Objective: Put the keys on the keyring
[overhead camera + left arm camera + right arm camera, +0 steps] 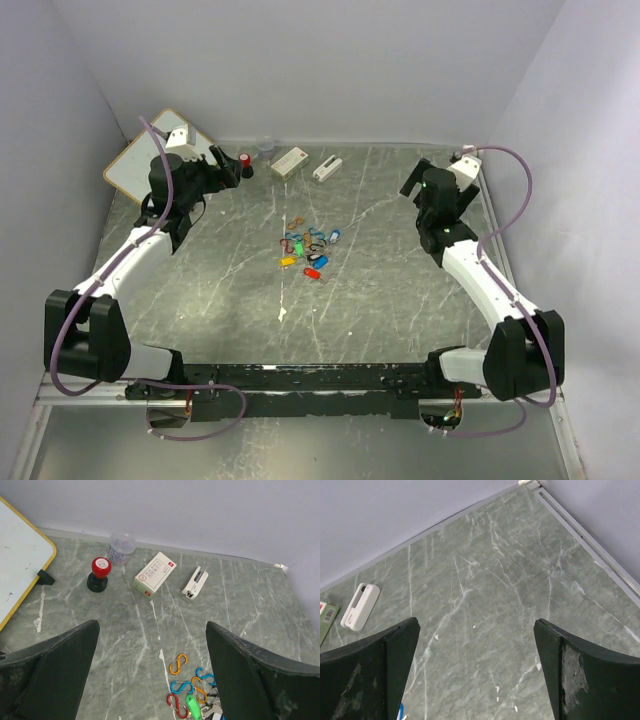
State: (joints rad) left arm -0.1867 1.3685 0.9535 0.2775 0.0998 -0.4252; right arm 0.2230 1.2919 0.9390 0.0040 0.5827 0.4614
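Seen from above, the keys (pixel 305 250) lie in a loose, many-coloured heap in the middle of the surface (pixel 400 300), mixed with small coloured clips (pixel 296 222). Which piece is the keyring I cannot tell at this size. The left arm (pixel 130 260) reaches to the far left, ending beside a red-capped stamp (pixel 245 165). The right arm (pixel 470 265) reaches to the far right, and both are well apart from the heap. A whiteboard (pixel 150 165), a small clear jar (pixel 265 150), a white box (pixel 289 162) and a white stapler (pixel 327 168) sit along the far side. In the left wrist view the left jaws stand spread wide with nothing between them. Beyond them are the stamp, jar, box and stapler, and at the bottom edge some S-shaped clips and a green key. In the right wrist view the right jaws are likewise wide apart and empty, over bare surface with the stapler at the left. As far as I can judge, no key is threaded, so the whole task is left: finding the keyring, lifting it, and adding each key.
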